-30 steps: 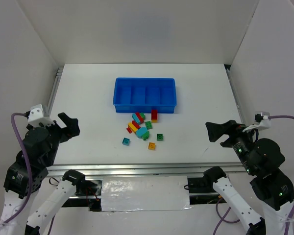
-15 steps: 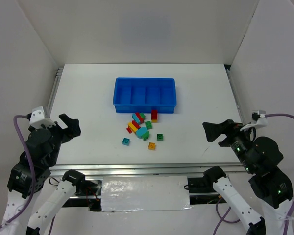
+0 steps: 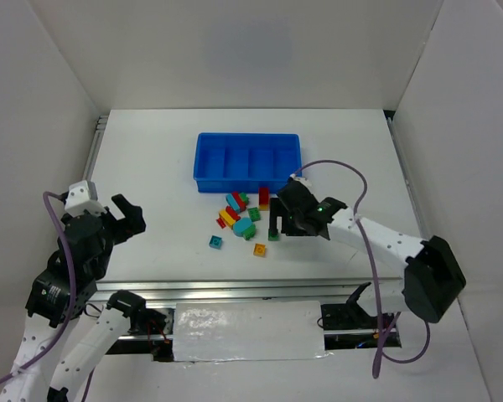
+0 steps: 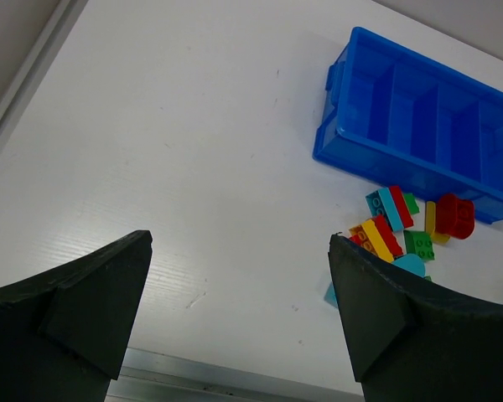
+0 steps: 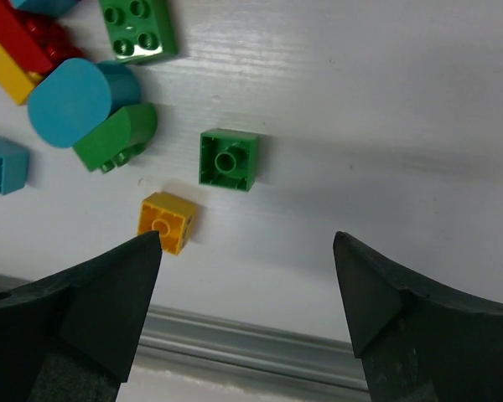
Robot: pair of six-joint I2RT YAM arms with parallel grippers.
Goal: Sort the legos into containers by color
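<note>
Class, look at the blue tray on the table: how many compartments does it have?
4 compartments, side by side in one row across the blue tray, from its left end to its right end. All are in plain view; none is hidden.

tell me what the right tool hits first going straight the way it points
Probably the small green square plastic brick, lying ahead of the open right tool, roughly centred in its wrist view; the small yellow square plastic brick sits off to one side. Depth is unclear.
</note>
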